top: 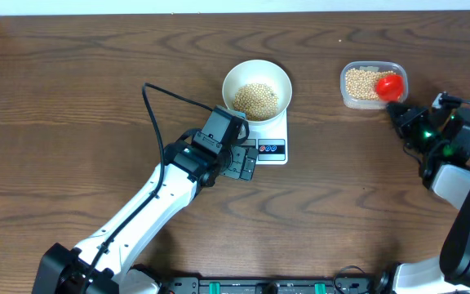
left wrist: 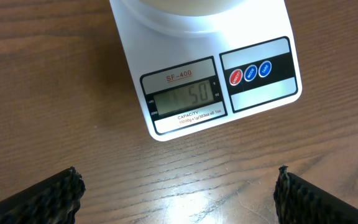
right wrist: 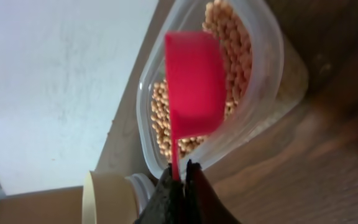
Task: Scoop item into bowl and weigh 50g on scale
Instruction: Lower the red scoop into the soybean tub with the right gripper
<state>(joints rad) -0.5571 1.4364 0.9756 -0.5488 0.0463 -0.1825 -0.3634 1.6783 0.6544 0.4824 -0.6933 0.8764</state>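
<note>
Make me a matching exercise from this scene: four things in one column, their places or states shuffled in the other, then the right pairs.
1. white bowl
2. red scoop
3. scale display
4. left gripper

A. open, beside the scale
B. reads 50
C. on the scale, beans inside
D. at the clear tub, in the right gripper

Pairs: 1-C, 2-D, 3-B, 4-A.

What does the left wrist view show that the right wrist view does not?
Left wrist only: the white rectangular digital scale, its grey display reading 50, beyond the open left gripper. Right wrist only: the right gripper shut on a red plastic scoop at the clear plastic tub of beige beans. Both: the brown wooden table.
</note>
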